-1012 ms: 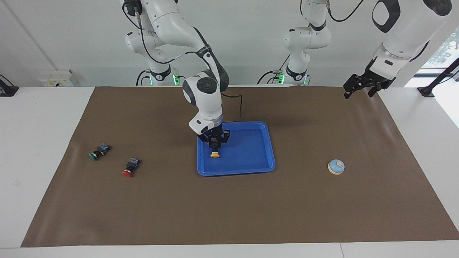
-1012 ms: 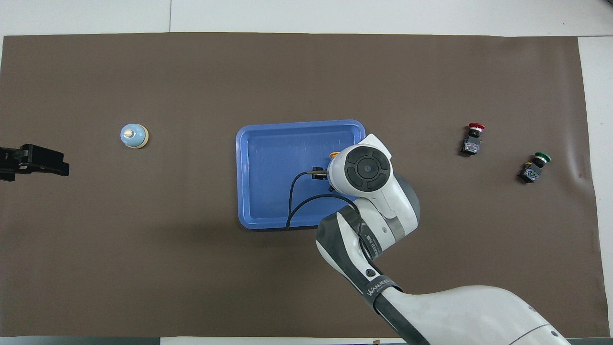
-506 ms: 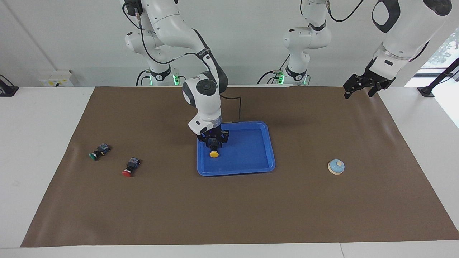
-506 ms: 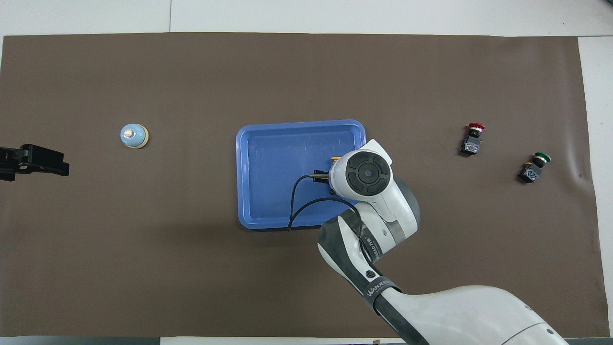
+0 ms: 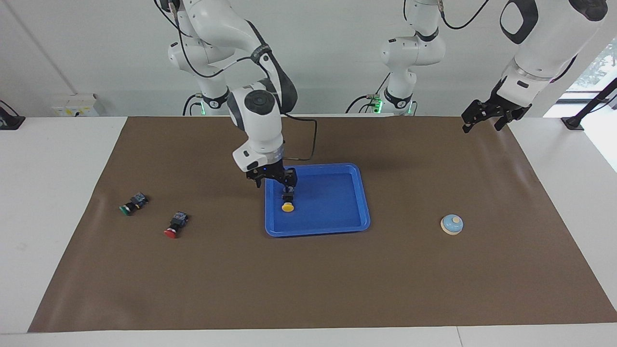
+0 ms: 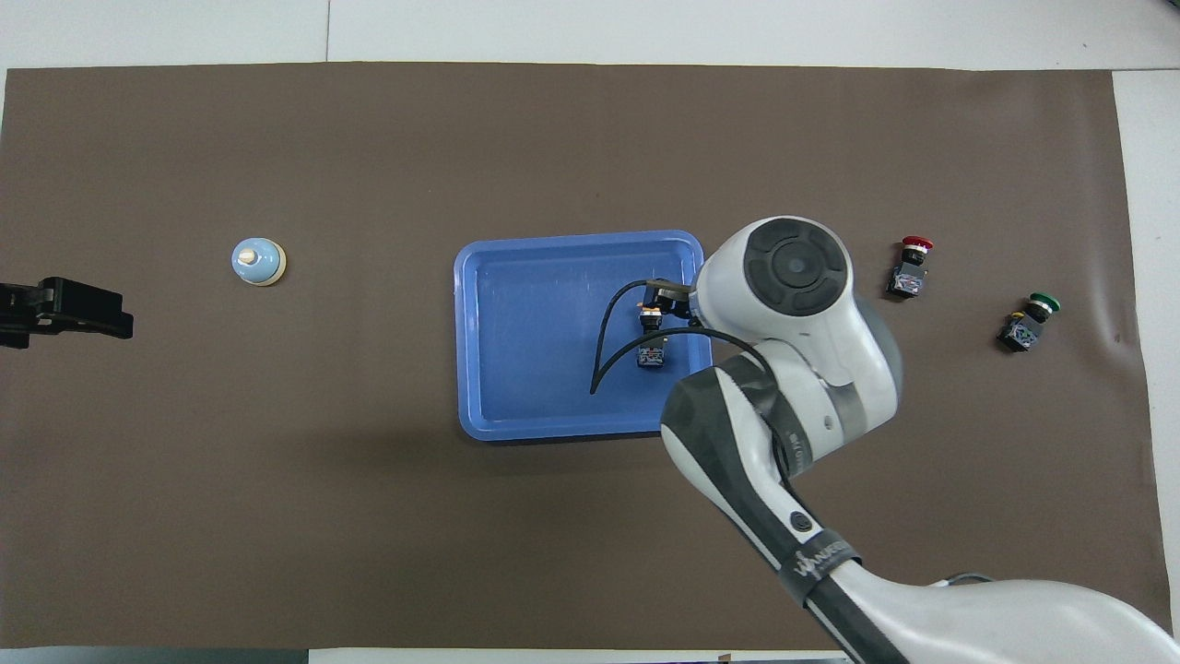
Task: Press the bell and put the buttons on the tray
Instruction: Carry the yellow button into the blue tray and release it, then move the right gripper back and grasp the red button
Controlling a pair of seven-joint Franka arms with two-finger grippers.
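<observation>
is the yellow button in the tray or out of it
In. The yellow button lies on the tray floor, inside the rim; the right gripper is raised off it, open.

Tray [image 5: 337, 226]: bright-blue plastic, smooth, slightly glossy, faint scuffs on the floor.
Yellow button [image 5: 288, 206], in the tray: black plastic body, smooth yellow cap.
Red button [image 5: 175, 225] and green button [image 5: 132, 203], off the tray toward the right arm's end: black plastic bodies, glossy caps.
Bell [image 5: 451, 224], off the tray toward the left arm's end: smooth light-blue dome, cream knob and rim.
Mat [image 5: 308, 289] under the tray: brown, matt, lightly creased.
Right arm [image 5: 255, 120] over the tray: glossy white shell, black joints.
</observation>
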